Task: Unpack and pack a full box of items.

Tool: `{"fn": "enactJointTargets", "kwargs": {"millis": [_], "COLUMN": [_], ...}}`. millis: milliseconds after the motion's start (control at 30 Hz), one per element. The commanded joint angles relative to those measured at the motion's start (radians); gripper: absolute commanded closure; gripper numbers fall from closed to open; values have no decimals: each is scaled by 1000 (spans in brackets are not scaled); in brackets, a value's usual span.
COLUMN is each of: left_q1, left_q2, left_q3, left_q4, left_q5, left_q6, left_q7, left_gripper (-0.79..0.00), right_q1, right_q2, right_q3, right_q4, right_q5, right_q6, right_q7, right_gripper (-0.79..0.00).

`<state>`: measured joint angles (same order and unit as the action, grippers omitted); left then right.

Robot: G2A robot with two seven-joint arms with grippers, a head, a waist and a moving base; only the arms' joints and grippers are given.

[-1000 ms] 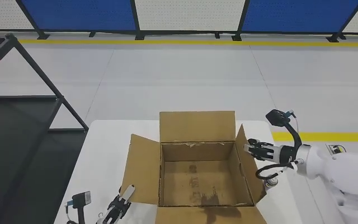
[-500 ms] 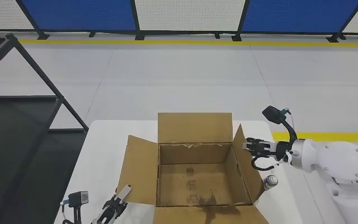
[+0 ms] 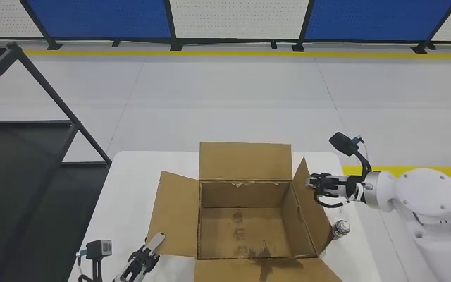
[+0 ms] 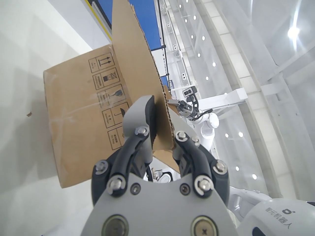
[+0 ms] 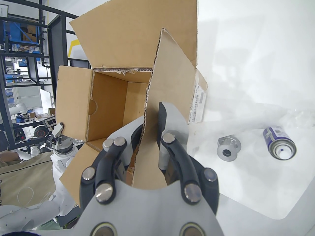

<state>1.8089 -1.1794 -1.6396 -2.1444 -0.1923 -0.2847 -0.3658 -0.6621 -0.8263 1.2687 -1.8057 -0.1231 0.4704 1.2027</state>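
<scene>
An open cardboard box (image 3: 246, 192) stands on the white table (image 3: 130, 190) with all its flaps spread and nothing visible inside. My left gripper (image 3: 151, 248) is at the near corner of the left flap (image 3: 176, 211). In the left wrist view the left gripper (image 4: 161, 114) is shut on that flap's edge, with the box's (image 4: 81, 114) outer wall beyond. My right gripper (image 3: 315, 185) is shut on the right flap (image 3: 304, 204), which stands steep. In the right wrist view the right gripper (image 5: 150, 121) has one finger on each side of the flap (image 5: 172, 74).
A purple spray can (image 3: 342, 228) lies on the table right of the box, and the can (image 5: 279, 142) has a small metal spool (image 5: 227, 148) beside it. A black metal rack (image 3: 42, 106) stands off the table's left side. The table's rounded right corner is near the can.
The right gripper has let the right flap lean slightly further outward. The box has shifted slightly left. The spray can has come fully into view from under the right arm. The left gripper stayed roughly in place.
</scene>
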Motion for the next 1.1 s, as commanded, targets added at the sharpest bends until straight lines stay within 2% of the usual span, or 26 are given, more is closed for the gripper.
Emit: {"fn": "enactJointTargets", "kwargs": {"millis": [0,267,333,567,733,900,1067], "left_q1": [-1,-2,-3,-13,-22,-33,-53], "left_q2": [0,1,2,0,-3,-6,-10], "left_q3": [0,-18,-23,-24,-2,18,39], "left_q4": [-4,-9,-9,5,19,46,74], "left_q5": [-13,-100,-107,-48,28,113,177], "left_q6": [6,39,42,2,-35,-104,-129], "left_q7": [-6,-48,-53,-18,17,54,104], "left_gripper": [0,0,0,0,0,0,0], "right_q1": [5,22,29,27,-11,-97,-158], "right_q2": [0,4,3,6,11,17,20], "right_q3": [-5,-21,-25,-26,-1,54,88], "right_q4": [-1,14,20,8,-29,-69,-78], "right_q5": [16,-2,15,11,26,64,94], "right_q6": [-16,19,-3,-34,-125,-240,-296], "right_q7": [12,19,30,1,-55,-143,-198], "right_gripper": [0,0,0,0,0,0,0]}}
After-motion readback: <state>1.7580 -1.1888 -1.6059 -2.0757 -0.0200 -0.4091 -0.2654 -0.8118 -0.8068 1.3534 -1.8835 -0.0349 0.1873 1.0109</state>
